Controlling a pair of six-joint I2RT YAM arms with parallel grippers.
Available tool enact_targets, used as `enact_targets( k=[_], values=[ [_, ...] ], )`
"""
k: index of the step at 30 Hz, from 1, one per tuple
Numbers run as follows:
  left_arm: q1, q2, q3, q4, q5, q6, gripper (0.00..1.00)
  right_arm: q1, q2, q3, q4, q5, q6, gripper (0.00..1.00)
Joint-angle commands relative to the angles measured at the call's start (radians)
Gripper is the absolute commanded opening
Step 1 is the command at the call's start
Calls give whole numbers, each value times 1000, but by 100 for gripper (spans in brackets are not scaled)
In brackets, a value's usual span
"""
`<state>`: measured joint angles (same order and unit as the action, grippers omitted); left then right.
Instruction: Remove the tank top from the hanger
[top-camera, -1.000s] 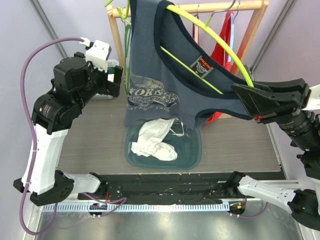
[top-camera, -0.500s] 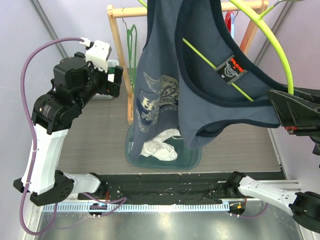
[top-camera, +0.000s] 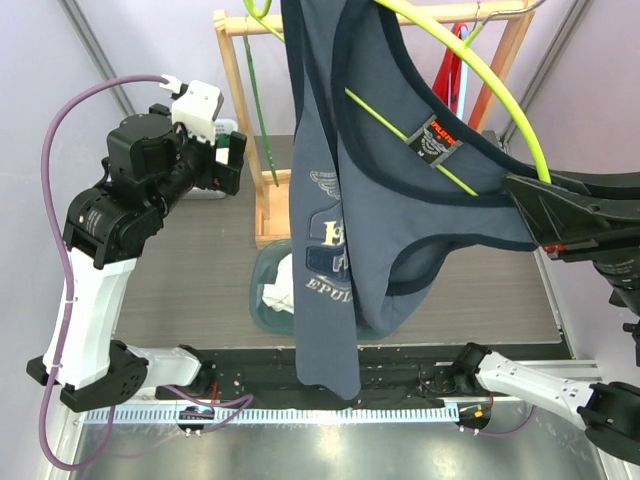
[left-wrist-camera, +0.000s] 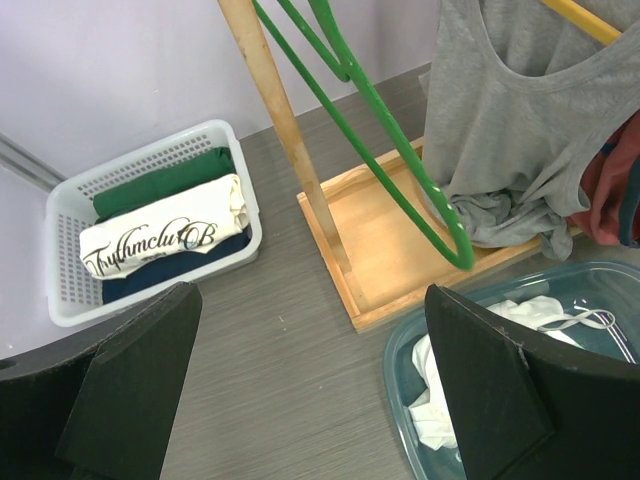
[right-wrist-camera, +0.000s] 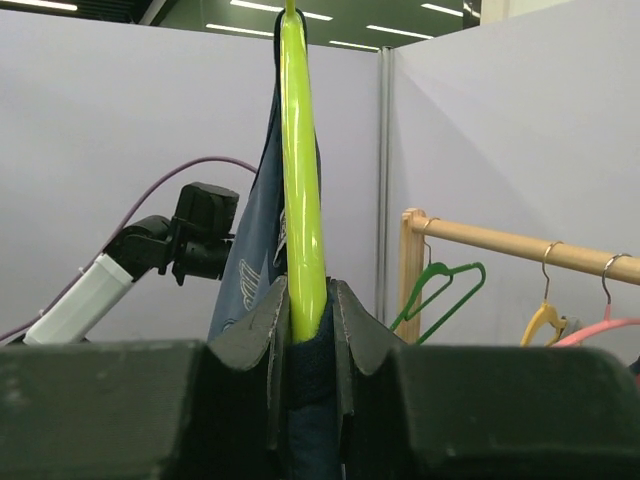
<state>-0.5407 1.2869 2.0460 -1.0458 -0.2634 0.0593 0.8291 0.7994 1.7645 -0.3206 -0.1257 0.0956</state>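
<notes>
- Left gripper (left-wrist-camera: 310, 400): jaws spread wide and holding nothing, raised at the left of the table.
- White basket (left-wrist-camera: 150, 220): folded clothes inside. In the overhead view it is mostly hidden behind the left arm.
- Wooden rack (top-camera: 238, 110): green hangers (left-wrist-camera: 400, 150) on it, its top rail partly hidden by the tank top.
- Teal bin (top-camera: 262, 300): a white garment (top-camera: 280, 295) inside, largely covered by the cloth hanging in front.
- Tank top (top-camera: 330, 250): navy with darker trim and a pale chest print, folded and only partly legible, and a red-and-black neck label (top-camera: 437, 138). It hangs over the bin, still draped on the hanger, with its hem reaching the near edge of the table.
- Lime hanger (top-camera: 480, 80): tilted, its hook out of frame.
- Right gripper (right-wrist-camera: 305, 310): jaws clamped on the hanger's end, with navy cloth bunched between the fingers.
</notes>
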Motion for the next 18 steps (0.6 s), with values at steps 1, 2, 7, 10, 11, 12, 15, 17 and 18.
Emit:
enact_targets(
  k=[1, 2, 7, 10, 11, 12, 15, 17, 18],
  values=[
    [5, -21, 29, 10, 12, -6, 100, 4, 27, 27, 100, 69, -34, 1],
    [5, -23, 28, 12, 12, -6, 100, 2, 35, 32, 100, 73, -43, 1],
    [5, -26, 26, 12, 10, -6, 100, 4, 63, 65, 98, 95, -69, 1],
    [4, -28, 26, 10, 12, -6, 100, 4, 75, 76, 84, 97, -79, 1],
    [5, -28, 25, 10, 10, -6, 100, 4, 77, 78, 83, 97, -77, 1],
    [5, -28, 25, 10, 12, -6, 100, 2, 77, 73, 80, 97, -77, 1],
    [5, -31, 23, 9, 15, -3, 100, 4, 77, 75, 49, 77, -71, 1],
    [5, -34, 22, 7, 21, 2, 100, 4, 70, 70, 29, 67, -69, 1],
    [5, -37, 22, 6, 27, 8, 100, 4, 70, 64, 0, 54, -68, 1]
  ],
)
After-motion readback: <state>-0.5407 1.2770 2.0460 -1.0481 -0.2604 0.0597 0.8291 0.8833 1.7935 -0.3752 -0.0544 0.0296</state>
